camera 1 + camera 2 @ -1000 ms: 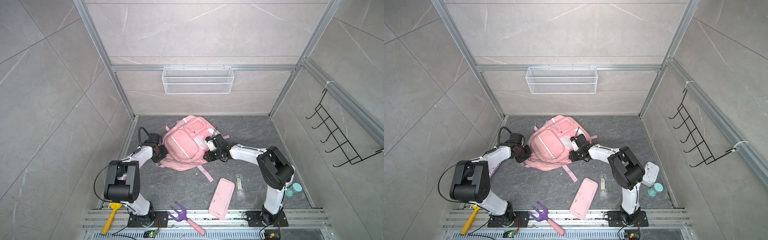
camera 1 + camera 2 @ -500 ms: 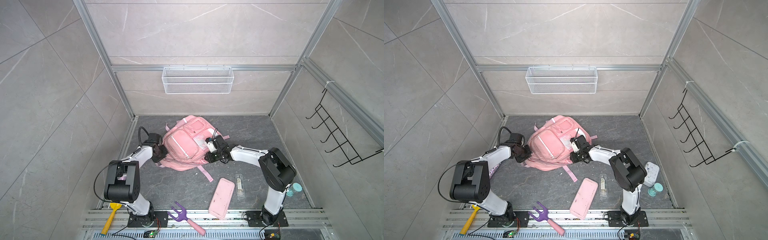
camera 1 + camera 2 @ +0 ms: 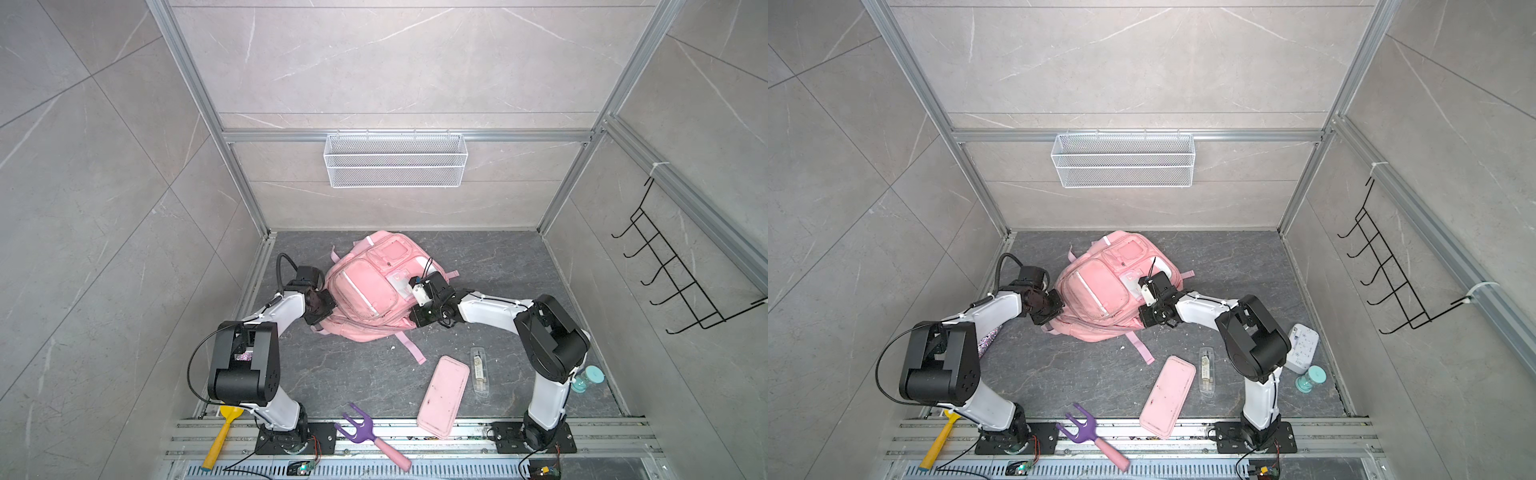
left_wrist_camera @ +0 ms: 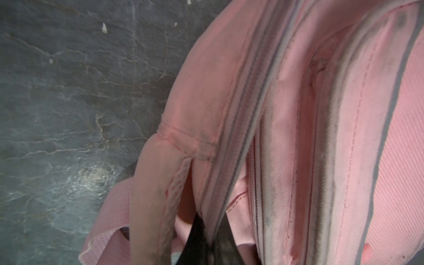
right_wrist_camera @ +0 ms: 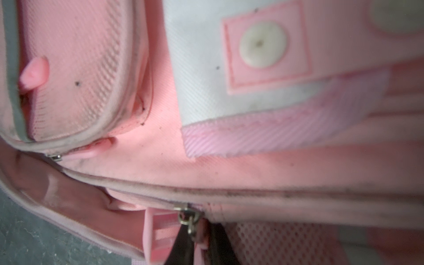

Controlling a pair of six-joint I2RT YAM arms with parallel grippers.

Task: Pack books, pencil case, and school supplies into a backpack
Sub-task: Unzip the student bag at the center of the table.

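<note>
The right gripper [image 5: 198,229] has its dark fingers drawn together on the zipper pull [image 5: 189,219] at the main seam of the backpack [image 3: 365,291]. Across the pack from it, the left gripper [image 4: 207,238] is clamped on the fabric edge beside the zip track. Behind the right gripper, back toward its arm's base, the pencil case [image 3: 442,395] and the school supplies [image 3: 480,370] packet lie side by side, unpacked. No books show anywhere.

The pinch looks shallow, so the pull could slip free once it is hauled. If the left hold gives, the soft pack would likely drag along instead of the zip running.

Only the right wrist view shows the pull between the fingers; in both top views the gripper body hides it. Only the top views show the unpacked items.
</note>
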